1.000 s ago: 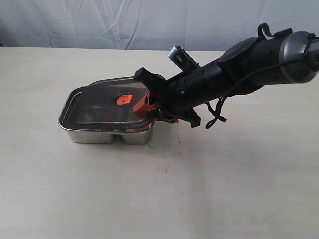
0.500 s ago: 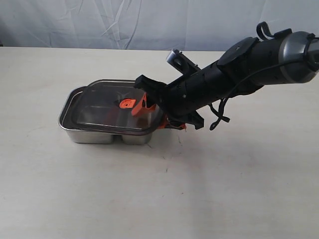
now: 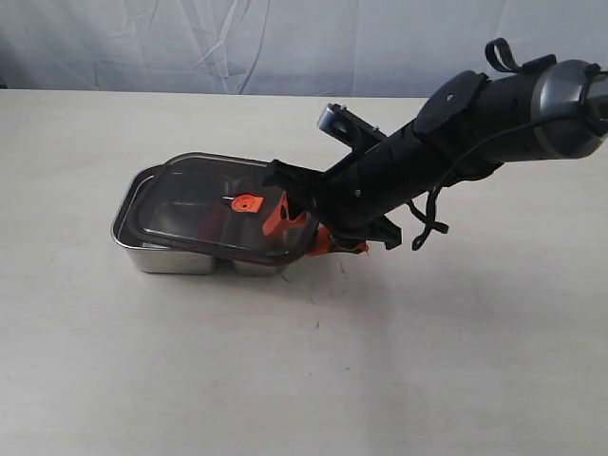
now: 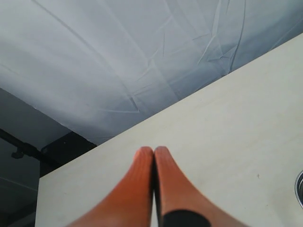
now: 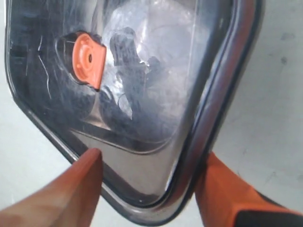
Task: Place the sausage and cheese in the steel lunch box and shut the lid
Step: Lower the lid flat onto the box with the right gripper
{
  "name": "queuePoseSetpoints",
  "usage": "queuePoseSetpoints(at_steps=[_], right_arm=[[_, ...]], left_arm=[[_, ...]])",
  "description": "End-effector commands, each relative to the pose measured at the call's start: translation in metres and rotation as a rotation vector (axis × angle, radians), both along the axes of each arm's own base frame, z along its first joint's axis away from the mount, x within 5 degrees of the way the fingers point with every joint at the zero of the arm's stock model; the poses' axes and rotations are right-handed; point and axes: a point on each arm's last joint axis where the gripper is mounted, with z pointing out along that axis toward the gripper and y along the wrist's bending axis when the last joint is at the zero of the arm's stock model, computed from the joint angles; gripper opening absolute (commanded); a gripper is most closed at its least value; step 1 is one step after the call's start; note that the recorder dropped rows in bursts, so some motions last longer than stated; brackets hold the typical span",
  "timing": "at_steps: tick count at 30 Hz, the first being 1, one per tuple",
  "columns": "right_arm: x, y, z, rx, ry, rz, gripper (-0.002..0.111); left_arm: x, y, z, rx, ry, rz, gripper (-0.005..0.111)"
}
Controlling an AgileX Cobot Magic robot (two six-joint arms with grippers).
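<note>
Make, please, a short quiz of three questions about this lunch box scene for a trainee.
1. True or false: the left gripper is shut and holds nothing.
2. The lid is: A) held up in the air; B) on top of the steel lunch box; C) in the left gripper.
3. Which gripper has its open fingers on either side of the lid's edge?
Key: 1 true; 2 B; 3 the right gripper.
</note>
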Motion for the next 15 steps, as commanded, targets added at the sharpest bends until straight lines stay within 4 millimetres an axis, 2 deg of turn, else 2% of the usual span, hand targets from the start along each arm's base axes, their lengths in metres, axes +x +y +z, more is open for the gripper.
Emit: queuePoseSetpoints(at_steps=[1, 15], right_arm=[[0.0004, -0.0015, -0.002, -0.023, -0.018, 0.016, 0.055], [0.0004, -0.003, -0.0032, -0.047, -0.038, 0.04, 0.055]], left_arm=[[-0.002, 0.0001, 0.0029, -0.016, -0.007, 0.005, 0.0], [-0.002, 0.0001, 0.0029, -0.016, -0.007, 0.005, 0.0]])
